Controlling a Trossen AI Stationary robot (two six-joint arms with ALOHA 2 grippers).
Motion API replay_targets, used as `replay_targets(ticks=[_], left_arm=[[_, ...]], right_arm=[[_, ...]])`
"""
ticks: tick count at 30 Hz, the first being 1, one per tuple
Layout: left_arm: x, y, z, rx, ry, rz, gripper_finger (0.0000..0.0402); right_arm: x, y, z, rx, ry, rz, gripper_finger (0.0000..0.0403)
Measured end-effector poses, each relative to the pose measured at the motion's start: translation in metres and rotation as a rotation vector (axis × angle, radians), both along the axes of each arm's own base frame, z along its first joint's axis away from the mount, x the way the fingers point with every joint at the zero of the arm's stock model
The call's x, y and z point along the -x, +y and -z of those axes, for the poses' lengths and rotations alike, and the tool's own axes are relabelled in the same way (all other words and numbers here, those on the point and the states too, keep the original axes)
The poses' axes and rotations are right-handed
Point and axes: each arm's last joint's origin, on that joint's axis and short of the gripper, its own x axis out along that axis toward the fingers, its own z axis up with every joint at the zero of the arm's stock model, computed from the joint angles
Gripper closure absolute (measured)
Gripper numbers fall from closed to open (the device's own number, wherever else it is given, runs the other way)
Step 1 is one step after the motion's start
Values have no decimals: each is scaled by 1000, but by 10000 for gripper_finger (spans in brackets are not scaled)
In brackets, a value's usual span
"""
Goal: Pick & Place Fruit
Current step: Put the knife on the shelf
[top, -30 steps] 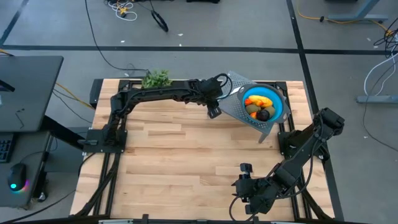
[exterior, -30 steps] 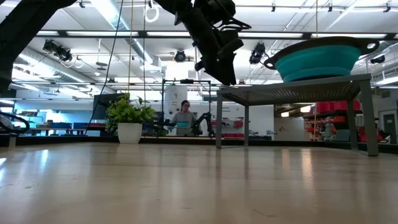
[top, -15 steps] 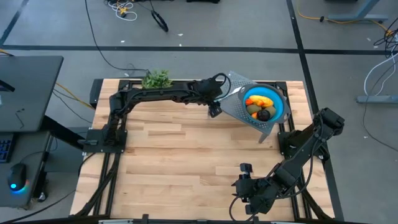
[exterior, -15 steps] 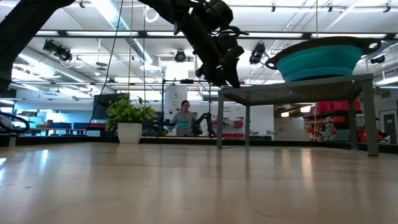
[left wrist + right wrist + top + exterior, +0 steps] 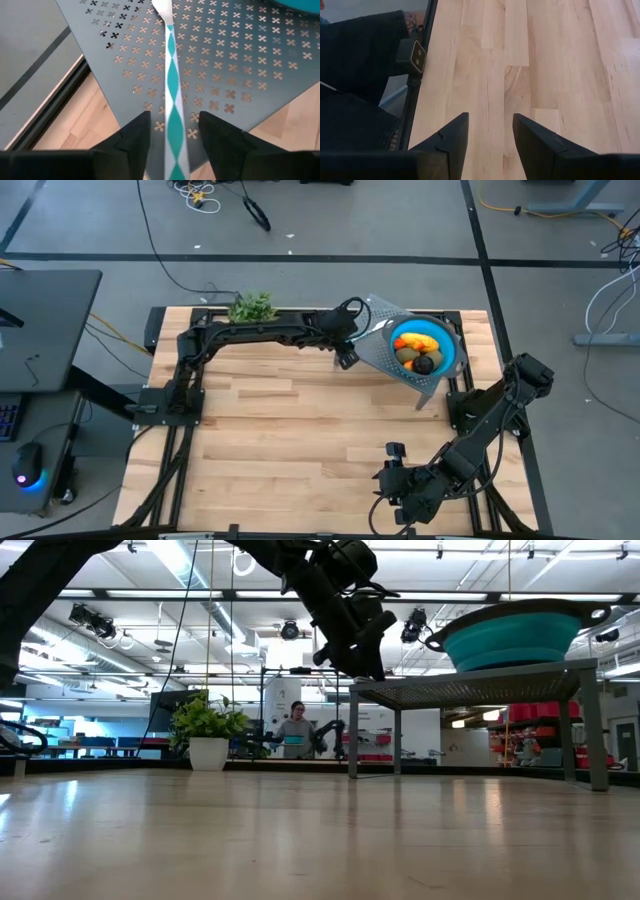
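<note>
The right end effector waits well above the near edge of the wooden worktop, its fingers apart and empty. Farther back, the left end effector hangs over the edge of a perforated grey metal stand, its fingers spread either side of a slim teal-and-white patterned utensil handle lying on the stand; contact cannot be told. Beyond it, on the same stand, a blue bowl holds the fruit.

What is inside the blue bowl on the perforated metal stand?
The blue bowl holds the fruit: orange-red, olive-green and dark purple pieces show. Anything beneath them is covered.
</note>
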Motion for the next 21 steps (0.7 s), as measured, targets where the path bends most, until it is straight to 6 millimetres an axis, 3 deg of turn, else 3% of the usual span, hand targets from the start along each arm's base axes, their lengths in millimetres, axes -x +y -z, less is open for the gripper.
replay_targets(ticks=[21], left_arm=[[-1, 0, 0, 83, -58, -95, 341]], right_arm=[[0, 0, 0, 1, 0, 1, 238]])
